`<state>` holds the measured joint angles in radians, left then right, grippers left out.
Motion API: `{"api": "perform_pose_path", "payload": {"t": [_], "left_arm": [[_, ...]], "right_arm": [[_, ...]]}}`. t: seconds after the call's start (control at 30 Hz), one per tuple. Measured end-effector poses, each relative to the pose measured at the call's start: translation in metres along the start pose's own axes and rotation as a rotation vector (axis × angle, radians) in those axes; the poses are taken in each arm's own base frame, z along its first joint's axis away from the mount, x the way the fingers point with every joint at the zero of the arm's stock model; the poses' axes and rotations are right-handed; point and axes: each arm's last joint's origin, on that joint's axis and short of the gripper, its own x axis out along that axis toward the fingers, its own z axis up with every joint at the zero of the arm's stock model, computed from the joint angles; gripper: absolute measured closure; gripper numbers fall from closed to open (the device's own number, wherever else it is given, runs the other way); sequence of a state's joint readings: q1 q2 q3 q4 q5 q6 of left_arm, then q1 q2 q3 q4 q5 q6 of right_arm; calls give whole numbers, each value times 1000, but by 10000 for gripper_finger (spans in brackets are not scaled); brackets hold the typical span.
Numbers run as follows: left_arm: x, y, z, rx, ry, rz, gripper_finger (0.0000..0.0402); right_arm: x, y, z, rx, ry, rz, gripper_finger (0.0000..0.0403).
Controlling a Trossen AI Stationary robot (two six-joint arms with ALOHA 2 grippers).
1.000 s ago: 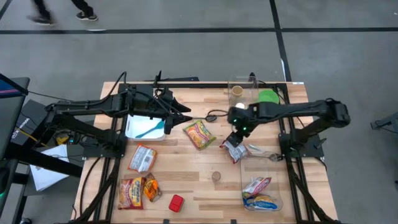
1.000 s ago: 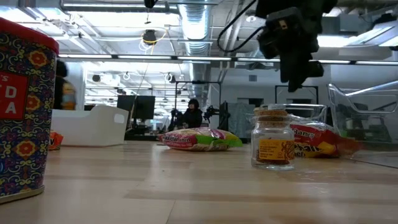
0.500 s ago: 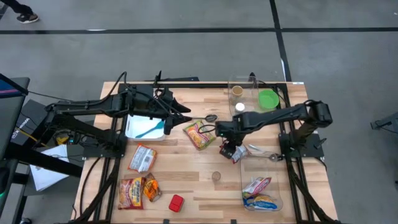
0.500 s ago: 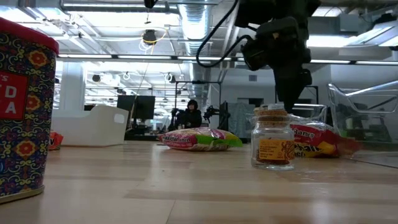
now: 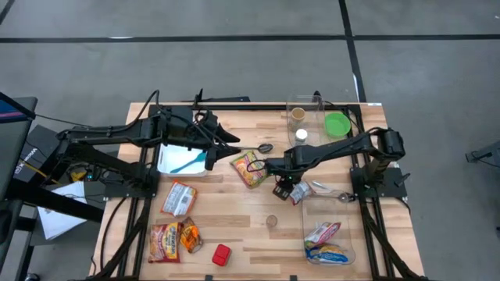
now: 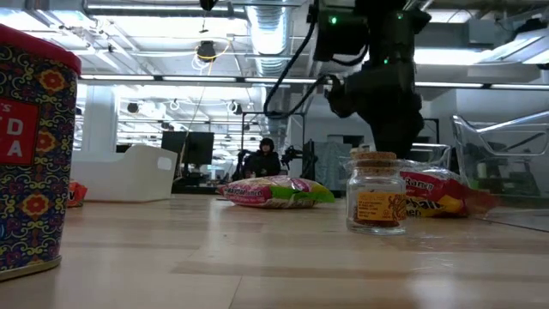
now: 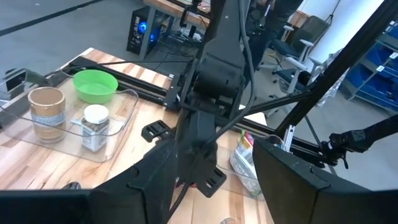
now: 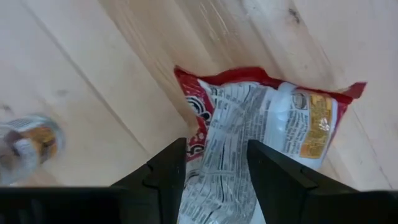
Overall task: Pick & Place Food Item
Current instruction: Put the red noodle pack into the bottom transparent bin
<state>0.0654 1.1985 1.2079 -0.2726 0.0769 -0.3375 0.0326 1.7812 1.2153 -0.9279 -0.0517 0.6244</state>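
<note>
- Since the earlier frame the right gripper (image 5: 283, 187) has come down near the table's centre, now hanging low over the red snack packet (image 5: 295, 190).
- Its two dark fingers (image 8: 166, 169) stand apart, straddling the packet's printed back without closing on it.
- That packet (image 8: 261, 137) lies flat on the wood: red border, white panel of fine print too small to read, a small yellow patch near one end.
- At 9 o'clock from it lies a yellow-and-red noodle packet (image 5: 249, 167); its wording cannot be read.
- At 6 o'clock from the right gripper stands a small cork-lidded jar (image 6: 377, 192) with an orange label, text illegible.
- Close to the low camera a patterned tin (image 6: 30, 154) shows the letters "DA".
- At the table's 9 o'clock side the left gripper (image 5: 234, 143) hovers beside a white bin (image 5: 181, 161), jaws apart, holding nothing.
</note>
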Motion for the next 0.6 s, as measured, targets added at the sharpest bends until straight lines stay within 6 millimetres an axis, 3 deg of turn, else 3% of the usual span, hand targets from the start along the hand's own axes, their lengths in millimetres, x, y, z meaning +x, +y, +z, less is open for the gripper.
{"api": "perform_pose_path", "payload": {"t": [0.3, 0.6], "left_arm": [[0, 0, 0, 0, 0, 1, 198], [0, 0, 0, 0, 1, 1, 198]], "right_arm": [[-2, 0, 2, 4, -53, -30, 262], [0, 2, 0, -15, -42, -28, 390]]}}
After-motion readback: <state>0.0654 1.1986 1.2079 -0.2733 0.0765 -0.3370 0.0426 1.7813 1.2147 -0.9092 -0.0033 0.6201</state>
